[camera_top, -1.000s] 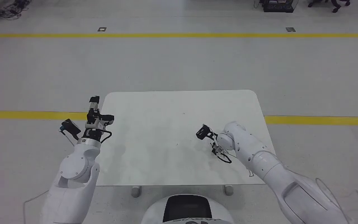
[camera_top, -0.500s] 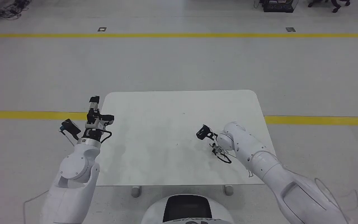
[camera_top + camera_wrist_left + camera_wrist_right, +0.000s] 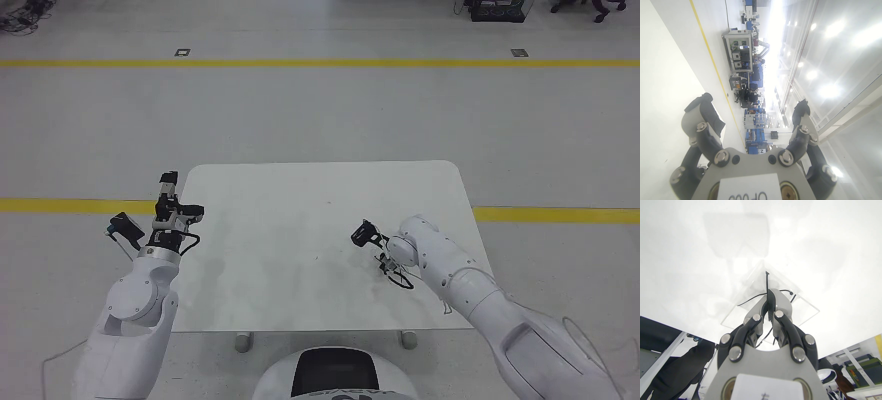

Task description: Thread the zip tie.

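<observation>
Well, the right pincer (image 3: 768,294) sits low over the white, flat-topped bench (image 3: 300,210), over the bench's right half. Its two grey fingers (image 3: 781,303) with black pads are pressed tight together on a thin black plastic zip tie (image 3: 766,280). A short length of the tie pokes straight out past the fingertips and ends in a small flared tip. More black strand trails out behind the pads, back toward the wrist. Just beneath the pincer a clear, square plastic sheet (image 3: 808,308) lies flat on the bench. Part of the sheet is covered by the fingers, and its corners reach out on either side of them. Thin black strands curve across the sheet on both sides of the closed fingers, and one ends in a small round knob just beside a finger. I cannot tell whether these strands belong to the tie in the grip or to a separate one. The left pincer (image 3: 753,102) is well apart from all of this, off by the bench's left edge. It is tilted up and away from the bench top toward the room beyond. Its dark-tipped fingers are spread wide and there is nothing between them.
</observation>
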